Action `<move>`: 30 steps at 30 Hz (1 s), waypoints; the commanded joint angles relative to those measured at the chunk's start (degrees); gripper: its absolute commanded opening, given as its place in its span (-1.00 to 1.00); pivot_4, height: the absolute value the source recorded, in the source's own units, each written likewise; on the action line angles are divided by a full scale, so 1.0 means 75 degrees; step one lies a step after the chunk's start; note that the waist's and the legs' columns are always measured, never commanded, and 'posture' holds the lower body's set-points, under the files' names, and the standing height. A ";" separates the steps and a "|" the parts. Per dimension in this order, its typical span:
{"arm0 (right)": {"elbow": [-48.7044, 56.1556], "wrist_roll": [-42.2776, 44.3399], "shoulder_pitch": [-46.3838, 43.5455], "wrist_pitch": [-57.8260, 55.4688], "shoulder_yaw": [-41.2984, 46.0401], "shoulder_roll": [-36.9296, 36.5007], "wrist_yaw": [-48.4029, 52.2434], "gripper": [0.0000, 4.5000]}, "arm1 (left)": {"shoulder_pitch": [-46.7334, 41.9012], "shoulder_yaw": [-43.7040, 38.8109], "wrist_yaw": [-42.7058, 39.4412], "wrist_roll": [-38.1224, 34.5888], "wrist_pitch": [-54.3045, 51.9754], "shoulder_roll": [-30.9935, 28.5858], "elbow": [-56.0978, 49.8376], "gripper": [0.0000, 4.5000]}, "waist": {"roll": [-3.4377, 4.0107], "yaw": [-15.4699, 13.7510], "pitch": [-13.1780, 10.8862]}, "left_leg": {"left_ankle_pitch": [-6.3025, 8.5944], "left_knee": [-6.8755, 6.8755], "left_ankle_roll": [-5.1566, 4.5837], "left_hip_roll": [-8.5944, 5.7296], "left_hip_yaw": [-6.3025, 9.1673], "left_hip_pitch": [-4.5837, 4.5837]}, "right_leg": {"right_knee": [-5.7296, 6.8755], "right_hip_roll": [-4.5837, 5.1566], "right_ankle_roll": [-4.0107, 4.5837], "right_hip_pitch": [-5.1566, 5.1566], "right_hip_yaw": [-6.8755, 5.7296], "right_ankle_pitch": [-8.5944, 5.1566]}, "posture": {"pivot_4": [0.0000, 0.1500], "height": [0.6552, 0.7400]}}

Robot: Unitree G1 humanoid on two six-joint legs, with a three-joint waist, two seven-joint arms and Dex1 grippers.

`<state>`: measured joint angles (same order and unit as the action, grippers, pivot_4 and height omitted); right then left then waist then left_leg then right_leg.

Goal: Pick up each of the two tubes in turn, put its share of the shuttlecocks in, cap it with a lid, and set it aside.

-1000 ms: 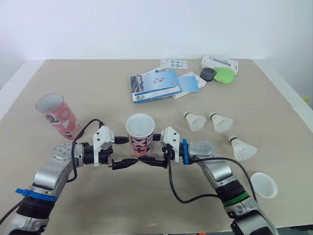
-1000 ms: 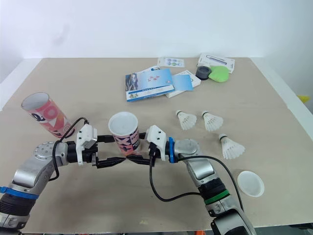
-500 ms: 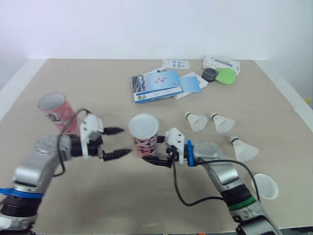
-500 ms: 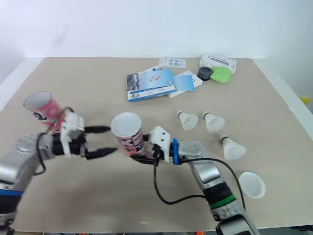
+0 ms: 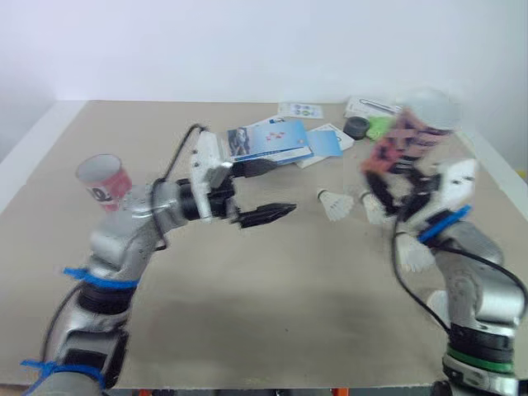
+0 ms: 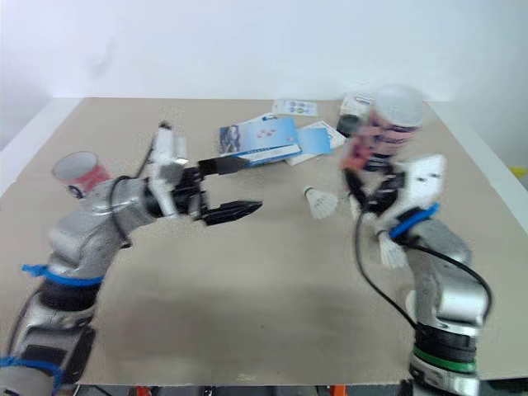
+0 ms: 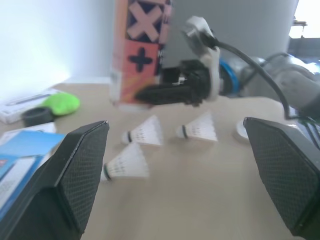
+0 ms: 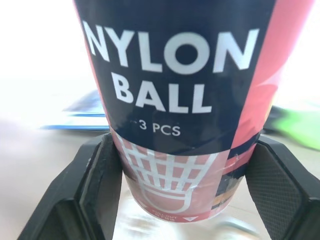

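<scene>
The right tool (image 8: pixel 186 155) is clamped on a tube (image 5: pixel 402 139), one finger on each side of its lower part, and holds it tilted and clear of the bench (image 5: pixel 272 313), over the right side. The tube's print reads NYLON BALL, 3 PCS. Three shuttlecocks (image 7: pixel 145 134) lie on the bench near it. The left tool (image 5: pixel 279 186) hangs over the middle of the bench, fingers wide apart with nothing between them. The second tube (image 5: pixel 103 180) stands at the left, well apart from both tools. Booklets (image 5: pixel 272 140) lie at the far side
</scene>
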<state>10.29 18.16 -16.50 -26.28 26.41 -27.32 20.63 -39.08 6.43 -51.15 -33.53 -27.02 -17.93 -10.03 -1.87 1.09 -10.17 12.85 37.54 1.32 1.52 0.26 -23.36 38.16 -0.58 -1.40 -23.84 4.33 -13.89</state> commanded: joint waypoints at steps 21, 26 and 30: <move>-0.3494 0.0097 0.0575 0.1205 0.1973 -0.0363 -0.1869 0.76 | 0.0581 0.1159 -0.0015 0.1022 0.1012 0.1075 0.0320 1.00 | 0.0083 0.0225 0.0018 | -0.0016 -0.0008 -0.0065 -0.0042 -0.0135 0.0050 | -0.0007 -0.0018 -0.0097 0.0004 0.0229 0.0046 | 1.00 1.00; -0.2880 0.0343 0.1009 0.1355 0.2054 -0.0174 -0.1827 0.98 | 0.0564 0.1065 -0.0084 0.1062 0.1048 0.0907 0.0376 1.00 | 0.0085 0.0223 0.0019 | -0.0014 -0.0009 -0.0067 -0.0049 -0.0148 0.0042 | -0.0013 -0.0017 -0.0113 -0.0001 0.0256 0.0043 | 1.00 1.00; -0.1228 0.0554 0.2243 0.1468 0.1921 0.0254 -0.1457 0.98 | 0.0777 0.0853 -0.0015 0.1118 0.1030 0.0626 0.0376 1.00 | 0.0098 0.0221 0.0026 | -0.0013 -0.0018 -0.0069 -0.0048 -0.0147 0.0034 | -0.0012 -0.0018 -0.0114 -0.0011 0.0259 0.0038 | 1.00 1.00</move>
<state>-5.49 21.24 -1.81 -16.84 40.28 -25.50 8.41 -33.82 14.80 -51.61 -25.23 -20.13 -12.48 -5.48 -1.13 2.74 -9.97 12.77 37.36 0.79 1.17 -0.82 -23.10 38.07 -0.71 -2.24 -23.95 6.26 -13.65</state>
